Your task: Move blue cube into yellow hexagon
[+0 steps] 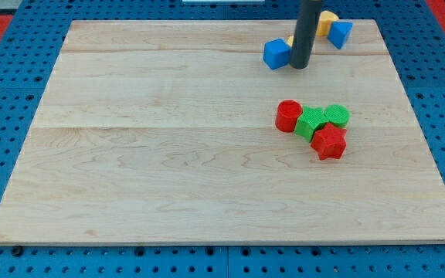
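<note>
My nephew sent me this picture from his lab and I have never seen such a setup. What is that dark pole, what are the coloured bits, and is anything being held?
There is one picture, looking down on a wooden board; where the camera is mounted is not known. The dark pole is the end of a robot arm. It has no claw, so it holds nothing; it only pushes blocks. My tip rests just right of the blue cube. Behind the rod sits a yellow block, partly hidden, and another blue block. Lower down lie a red cylinder, a green star-like block, a green cylinder and a red star-like block, clustered together.
</note>
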`<state>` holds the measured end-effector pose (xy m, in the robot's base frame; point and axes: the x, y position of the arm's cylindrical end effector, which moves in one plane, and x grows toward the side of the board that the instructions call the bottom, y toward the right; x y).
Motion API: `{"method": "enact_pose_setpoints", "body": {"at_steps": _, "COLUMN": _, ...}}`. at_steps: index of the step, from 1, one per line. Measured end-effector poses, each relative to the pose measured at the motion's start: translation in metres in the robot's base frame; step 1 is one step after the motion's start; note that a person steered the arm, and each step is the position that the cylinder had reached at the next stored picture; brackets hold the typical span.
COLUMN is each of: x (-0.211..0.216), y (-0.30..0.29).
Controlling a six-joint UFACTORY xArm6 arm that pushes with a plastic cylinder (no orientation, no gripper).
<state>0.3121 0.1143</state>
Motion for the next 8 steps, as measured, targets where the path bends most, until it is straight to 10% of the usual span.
{"method": "enact_pose_setpoints", "body": {"at_steps": 8, "x": -0.06, "y": -0.072}}
